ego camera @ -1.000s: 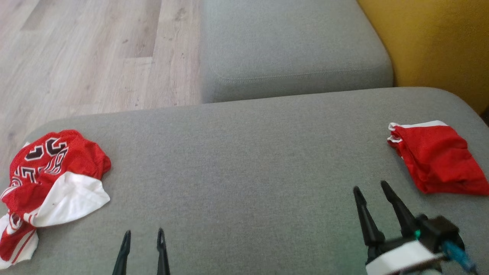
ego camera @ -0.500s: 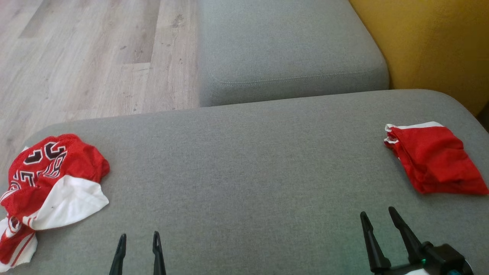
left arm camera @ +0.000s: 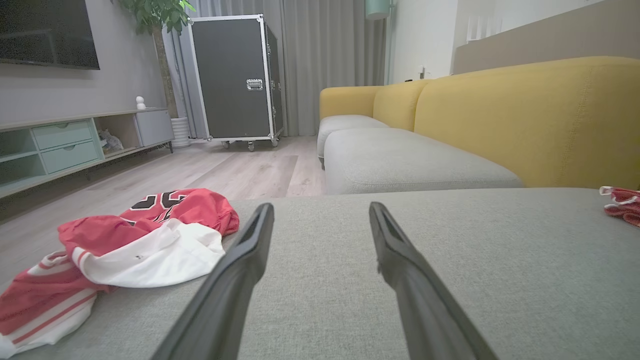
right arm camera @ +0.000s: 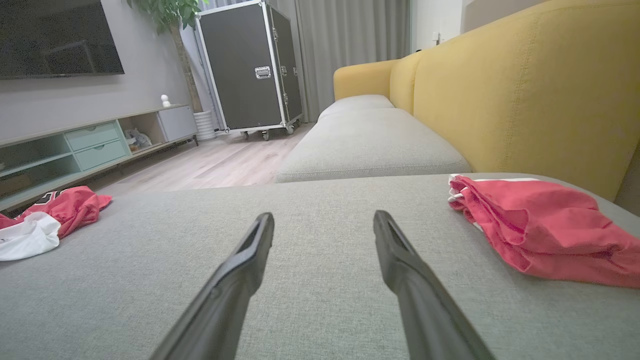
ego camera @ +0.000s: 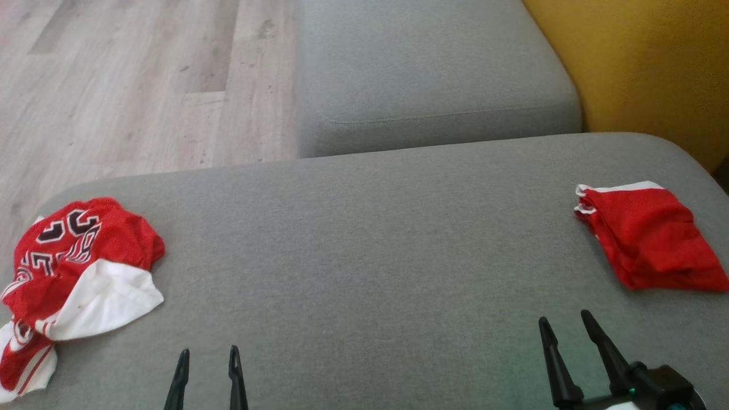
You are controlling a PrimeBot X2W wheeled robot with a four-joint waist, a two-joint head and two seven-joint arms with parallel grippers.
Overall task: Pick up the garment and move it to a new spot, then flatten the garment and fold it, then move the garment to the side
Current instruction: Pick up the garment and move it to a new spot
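Observation:
A crumpled red and white jersey garment (ego camera: 80, 267) with dark numbers lies at the left edge of the grey sofa cushion (ego camera: 364, 239); it also shows in the left wrist view (left arm camera: 145, 240) and the right wrist view (right arm camera: 50, 215). A folded red garment (ego camera: 649, 239) (right arm camera: 540, 225) (left arm camera: 622, 202) rests at the cushion's right side. My left gripper (ego camera: 208, 351) (left arm camera: 321, 206) is open and empty, low over the cushion to the right of the jersey. My right gripper (ego camera: 564, 318) (right arm camera: 324, 215) is open and empty, just left of and nearer than the folded garment.
A second grey seat cushion (ego camera: 433, 62) lies beyond, and the yellow backrest (ego camera: 655, 62) runs along the right. Wooden floor (ego camera: 131, 85) drops off past the cushion's left and far-left edges. A black wheeled case (left arm camera: 235, 75) and a low cabinet (left arm camera: 65, 145) stand across the room.
My right gripper has drawn back toward the near edge of the cushion, away from the folded red garment. The left gripper and both garments have stayed put.

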